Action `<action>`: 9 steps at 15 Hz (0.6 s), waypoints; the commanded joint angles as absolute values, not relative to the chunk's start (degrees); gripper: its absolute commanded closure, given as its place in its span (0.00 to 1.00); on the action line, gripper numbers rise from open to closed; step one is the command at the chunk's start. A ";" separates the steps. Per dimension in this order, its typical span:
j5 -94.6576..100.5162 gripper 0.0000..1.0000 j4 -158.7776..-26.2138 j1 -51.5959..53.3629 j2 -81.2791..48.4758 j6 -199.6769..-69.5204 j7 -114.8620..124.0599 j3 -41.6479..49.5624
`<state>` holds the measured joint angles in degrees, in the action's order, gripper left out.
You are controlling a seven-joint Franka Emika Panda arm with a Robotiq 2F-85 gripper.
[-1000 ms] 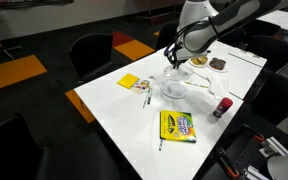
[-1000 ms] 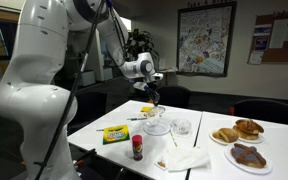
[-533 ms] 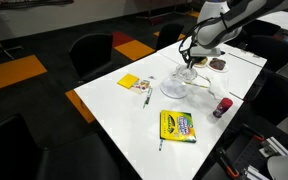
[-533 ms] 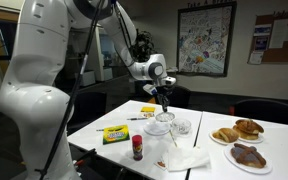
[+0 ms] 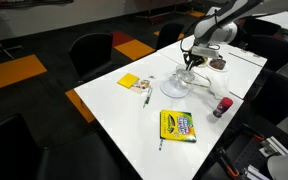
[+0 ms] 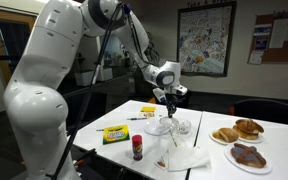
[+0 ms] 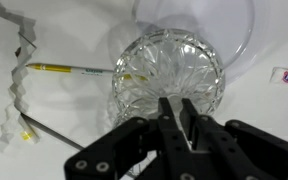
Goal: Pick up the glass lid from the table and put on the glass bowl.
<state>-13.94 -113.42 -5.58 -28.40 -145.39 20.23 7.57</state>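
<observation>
Directly below the wrist camera, the glass lid (image 7: pixel 169 65) is held above the white surface (image 5: pixel 114 105), a small round piece with a radial cut pattern. A wider clear plate (image 7: pixel 199 18) lies just beyond it; their edges overlap in the wrist view, and I cannot tell whether they touch. The gripper (image 7: pixel 180 103) hangs above the lid's near edge, its fingers drawn close together with only a thin sliver between them, and the lid is gripped. In an exterior view the gripper (image 6: pixel 171 103) is clear of the surface, with the lid (image 6: pixel 182 127) beneath it and the bowl (image 6: pixel 158 127) just beside. A white marker with a yellow tip (image 7: pixel 69 70) lies on the surface and runs under the lid, showing through the glass. A crumpled white napkin (image 7: pixel 14 95) lies near the marker. The yellow crayon box (image 5: pixel 178 125) lies well apart from the bowl (image 5: pixel 174 88), nearer the surface's front edge.
</observation>
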 commanded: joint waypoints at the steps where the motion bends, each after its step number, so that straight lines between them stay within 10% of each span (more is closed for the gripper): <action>1: -15.65 0.96 -103.00 -8.38 -35.20 -139.99 18.66 6.42; 9: -14.76 0.96 -85.45 -8.60 -43.97 -129.21 20.83 6.69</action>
<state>-14.19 -92.31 -7.40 -40.38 -133.52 20.43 7.46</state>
